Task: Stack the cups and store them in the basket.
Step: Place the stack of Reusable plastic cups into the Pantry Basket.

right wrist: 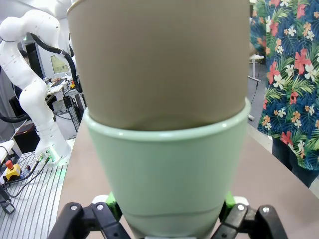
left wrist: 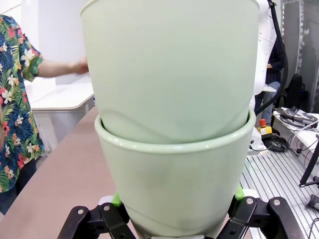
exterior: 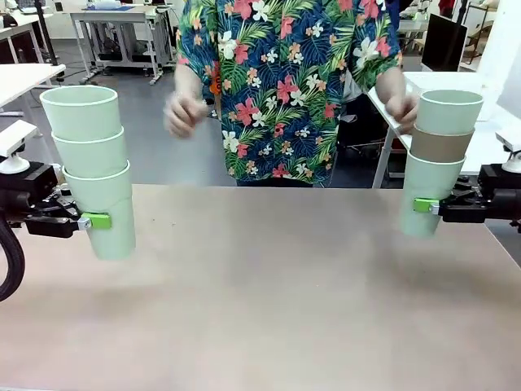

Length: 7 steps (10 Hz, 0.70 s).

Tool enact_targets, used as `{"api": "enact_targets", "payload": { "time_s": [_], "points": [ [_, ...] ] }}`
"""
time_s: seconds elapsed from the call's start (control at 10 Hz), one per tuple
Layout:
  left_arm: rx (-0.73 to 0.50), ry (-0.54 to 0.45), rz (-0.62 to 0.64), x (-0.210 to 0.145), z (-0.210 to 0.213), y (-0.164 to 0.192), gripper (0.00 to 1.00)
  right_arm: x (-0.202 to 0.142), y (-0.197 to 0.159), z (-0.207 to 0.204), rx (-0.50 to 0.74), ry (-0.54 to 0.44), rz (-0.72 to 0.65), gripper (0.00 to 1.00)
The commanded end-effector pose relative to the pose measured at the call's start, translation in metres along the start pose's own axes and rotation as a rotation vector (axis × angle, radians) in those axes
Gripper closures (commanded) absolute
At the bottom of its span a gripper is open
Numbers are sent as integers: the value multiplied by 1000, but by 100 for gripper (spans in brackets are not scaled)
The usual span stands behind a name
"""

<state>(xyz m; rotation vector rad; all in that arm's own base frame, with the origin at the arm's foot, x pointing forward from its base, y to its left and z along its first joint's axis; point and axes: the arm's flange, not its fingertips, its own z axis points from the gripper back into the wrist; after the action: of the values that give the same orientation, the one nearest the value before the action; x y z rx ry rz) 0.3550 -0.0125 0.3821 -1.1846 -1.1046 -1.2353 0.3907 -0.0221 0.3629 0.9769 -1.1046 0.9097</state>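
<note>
**Front view.** The left gripper (exterior: 102, 221) is clamped on the lowest of three nested pale mint green tapered plastic tumblers (exterior: 91, 163). It holds them upright over the left of the tan table (exterior: 269, 309), apparently clear of the top. At the right, the right gripper (exterior: 424, 205) is closed on the bottom green tumbler (exterior: 425, 195) of a second stack. A brown plastic tumbler (exterior: 440, 145) is nested in that one, and a top green tumbler (exterior: 449, 112) sits in the brown one. On the far side stands a person in a floral shirt (exterior: 285, 81). One hand (exterior: 403, 106) is just beside that top tumbler, though I cannot tell whether it touches. The other hand (exterior: 185, 114) is free.

**Left wrist view.** The green pads (left wrist: 116, 199) press opposite sides of the lowest tumbler near its base. The next tumbler sits loosely inside its rim.

**Right wrist view.** The same low pinch shows here, with the brown tumbler seated in the green one.

**Handling.** These look light, stiff and smooth. The narrowing wall could slide upward out of a squeeze, and the upper tumblers are held only by nesting. A tall stack pinched low is top-heavy, so it should be kept upright. A hold on the bottom tumbler's wall, a little higher up, seems safest.
</note>
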Motion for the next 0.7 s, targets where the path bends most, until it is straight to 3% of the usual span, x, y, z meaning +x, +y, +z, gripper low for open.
{"api": "enact_targets", "payload": {
  "time_s": [0.0,0.6],
  "points": [
    [-4,0,6,5,-1,-1,14,3,0,0,-3,-3,9,15],
    [-4,0,6,5,-1,-1,14,3,0,0,-3,-3,9,15]
  ]
}}
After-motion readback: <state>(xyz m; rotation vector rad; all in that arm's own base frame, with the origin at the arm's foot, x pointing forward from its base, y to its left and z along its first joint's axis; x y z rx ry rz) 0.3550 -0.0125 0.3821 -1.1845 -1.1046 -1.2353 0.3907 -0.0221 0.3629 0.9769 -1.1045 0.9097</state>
